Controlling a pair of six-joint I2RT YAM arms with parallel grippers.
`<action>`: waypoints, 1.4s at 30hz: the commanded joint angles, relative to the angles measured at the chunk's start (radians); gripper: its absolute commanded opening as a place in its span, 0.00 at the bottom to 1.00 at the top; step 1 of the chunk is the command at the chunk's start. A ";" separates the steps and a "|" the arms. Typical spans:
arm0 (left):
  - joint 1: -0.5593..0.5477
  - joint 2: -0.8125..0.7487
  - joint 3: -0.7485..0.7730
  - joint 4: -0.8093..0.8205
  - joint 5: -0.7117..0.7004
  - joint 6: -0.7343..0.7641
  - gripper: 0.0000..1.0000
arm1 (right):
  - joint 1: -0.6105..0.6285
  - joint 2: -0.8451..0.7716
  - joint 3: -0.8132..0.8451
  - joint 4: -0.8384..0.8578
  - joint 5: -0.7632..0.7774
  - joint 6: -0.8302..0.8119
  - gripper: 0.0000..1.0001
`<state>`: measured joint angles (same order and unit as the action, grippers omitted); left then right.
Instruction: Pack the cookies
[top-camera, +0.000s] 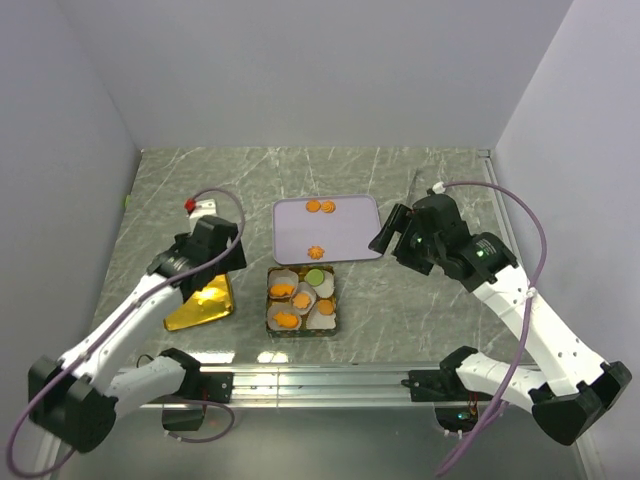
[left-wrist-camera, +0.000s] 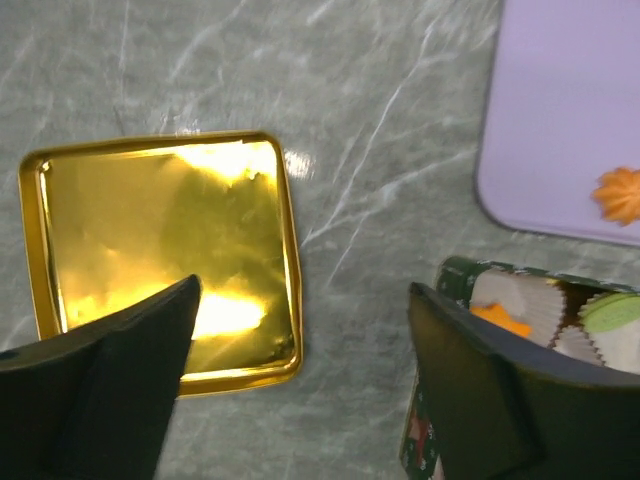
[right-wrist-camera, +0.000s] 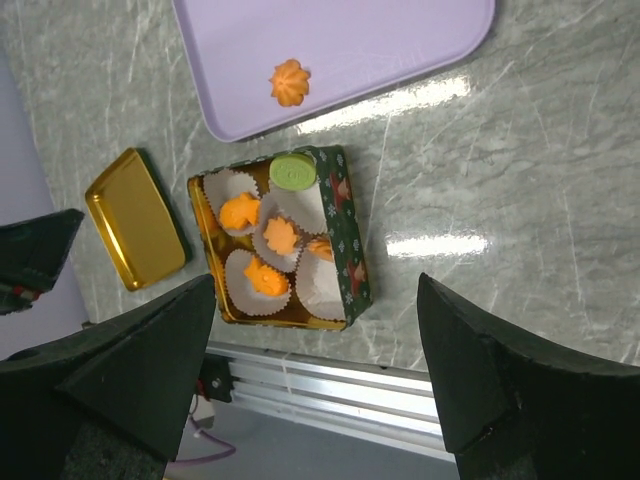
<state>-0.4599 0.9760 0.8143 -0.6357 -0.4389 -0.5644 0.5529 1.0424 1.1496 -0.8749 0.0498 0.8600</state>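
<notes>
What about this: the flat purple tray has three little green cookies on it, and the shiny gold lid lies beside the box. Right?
Not quite. The top external view shows the three small flat cookies on the flat purple tray are orange, not green. The shiny gold square lid does lie beside the green patterned tin box.
</notes>
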 joint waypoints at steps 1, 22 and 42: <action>0.000 0.148 0.077 -0.068 0.009 -0.051 0.86 | 0.007 -0.009 0.030 -0.006 0.041 -0.062 0.88; 0.067 0.503 0.017 0.034 0.140 -0.137 0.51 | 0.008 -0.223 -0.100 -0.006 -0.022 -0.111 0.88; 0.079 0.524 0.312 -0.143 0.088 -0.097 0.00 | 0.005 -0.203 -0.061 0.010 -0.033 -0.147 0.88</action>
<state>-0.3843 1.5536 0.9474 -0.7189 -0.3180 -0.6910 0.5541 0.8116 1.0058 -0.8951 0.0105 0.7406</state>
